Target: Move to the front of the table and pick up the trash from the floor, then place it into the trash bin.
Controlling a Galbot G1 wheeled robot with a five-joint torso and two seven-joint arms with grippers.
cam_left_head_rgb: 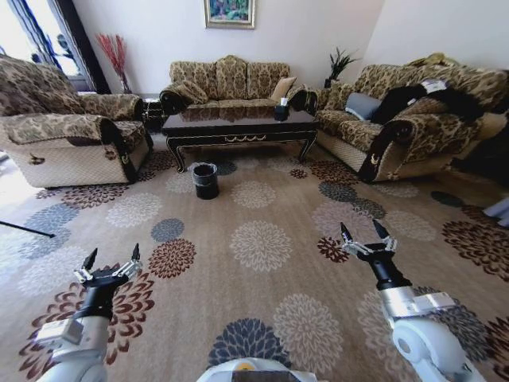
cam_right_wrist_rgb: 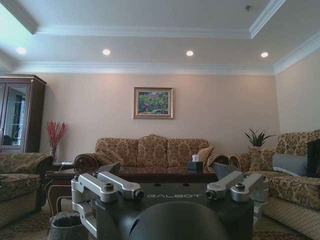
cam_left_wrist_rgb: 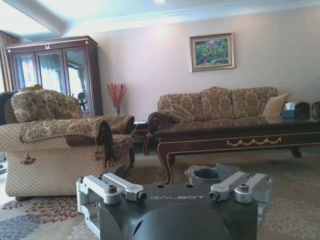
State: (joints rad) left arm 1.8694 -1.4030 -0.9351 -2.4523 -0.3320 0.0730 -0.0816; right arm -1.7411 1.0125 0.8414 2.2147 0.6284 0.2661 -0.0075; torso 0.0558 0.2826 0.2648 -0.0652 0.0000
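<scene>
We see the table (cam_left_head_rgb: 238,127) far across the floor (cam_left_head_rgb: 262,263), the trash bin (cam_left_head_rgb: 205,181) on the carpet just in front of its left end. Left gripper (cam_left_head_rgb: 110,257) and right gripper (cam_left_head_rgb: 364,232) both hover low, well short of the table, fingers spread, holding nothing. We can't make out the trash.
</scene>
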